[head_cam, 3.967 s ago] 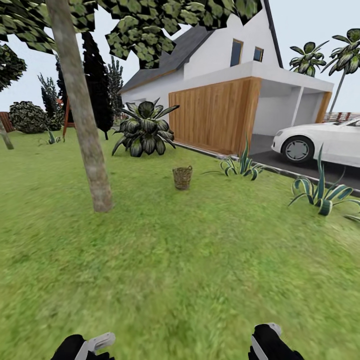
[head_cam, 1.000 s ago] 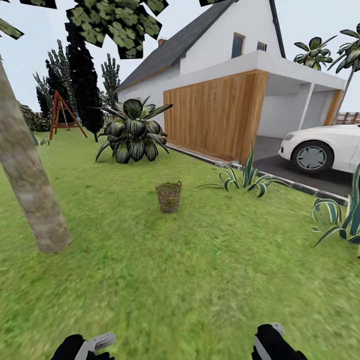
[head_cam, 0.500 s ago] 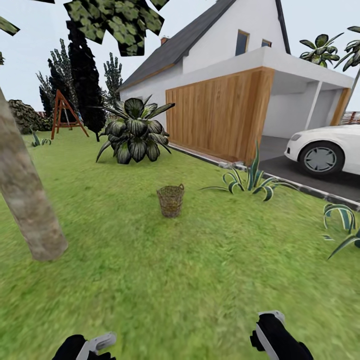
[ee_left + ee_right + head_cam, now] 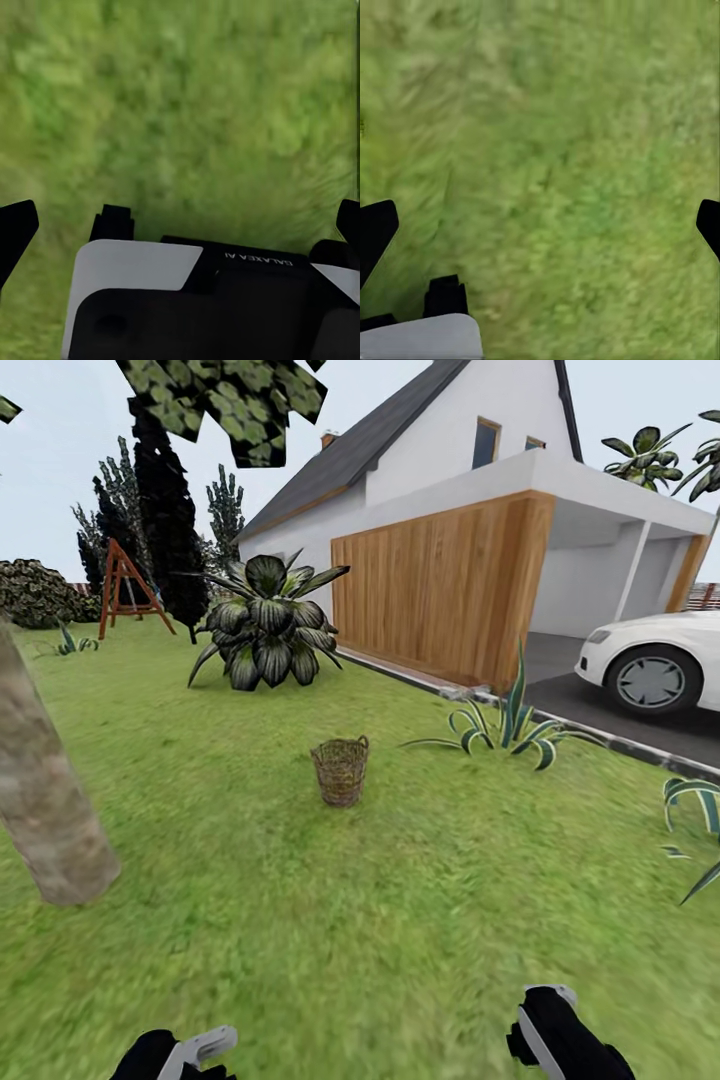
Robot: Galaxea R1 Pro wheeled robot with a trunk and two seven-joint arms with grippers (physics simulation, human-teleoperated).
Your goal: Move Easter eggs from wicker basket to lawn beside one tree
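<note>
lawn [image 4: 400, 920]: mottled green | wicker basket [image 4: 340, 770]: brown woven | tree [image 4: 45, 820] trunk: seemingly grey-brown mottled

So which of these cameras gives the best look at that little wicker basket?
The head view: the wicker basket stands whole and upright on the lawn, ahead of the robot. Both wrist views look down at blurry grass past open fingertips.

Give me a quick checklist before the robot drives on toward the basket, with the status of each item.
1. Wicker basket in sight, ahead on the lawn: ok.
2. Basket upright: ok.
3. Grass between robot and basket free of obstacles: ok.
4. Basket within arm's reach: not ok, it stands well ahead of both arms.
5. Left claw and right claw open and holding nothing: ok.
6. Eggs in the basket: cannot tell, its inside is hidden from this angle.
</note>
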